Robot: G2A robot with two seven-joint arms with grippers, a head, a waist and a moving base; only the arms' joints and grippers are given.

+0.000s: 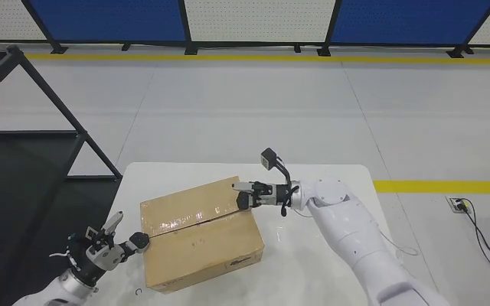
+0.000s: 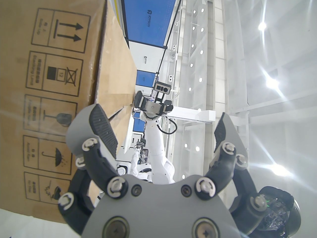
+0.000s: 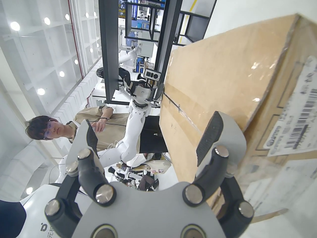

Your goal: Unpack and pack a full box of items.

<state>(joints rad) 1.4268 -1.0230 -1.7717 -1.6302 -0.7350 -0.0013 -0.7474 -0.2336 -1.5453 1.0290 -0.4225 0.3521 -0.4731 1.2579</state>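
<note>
A sealed cardboard box [image 1: 200,237] sits on the white worktop [image 1: 321,260], toward its left and near edges, with both arms posted at opposite ends of the taped seam [image 1: 195,222]. The left arm [image 1: 69,284] holds its jaws wide open at the box's left end, 1 pad [image 2: 102,125] close against the top edge where the seam ends and the other pad in free air, gripping nothing. The right arm [image 1: 344,222] has its jaws open just as wide at the far-right end of the seam, 1 finger [image 3: 213,134] by the top corner, also holding nothing.

Unpacking looks not yet begun: the flaps are shut and the tape appears intact. The likeliest trouble is a slip, since glossy tape and flat card give open jaws little to catch. A hard pull at 1 end alone could drag or tilt the box, and a push from the right would likely slide it toward the worktop's left edge.

Handling symbols [image 2: 54,75] mark the left end and a shipping label [image 3: 294,125] the right end. A black metal frame [image 1: 46,99] stands left of the worktop, beside the left arm's side, and blue partition panels [image 1: 107,19] line the far wall.
</note>
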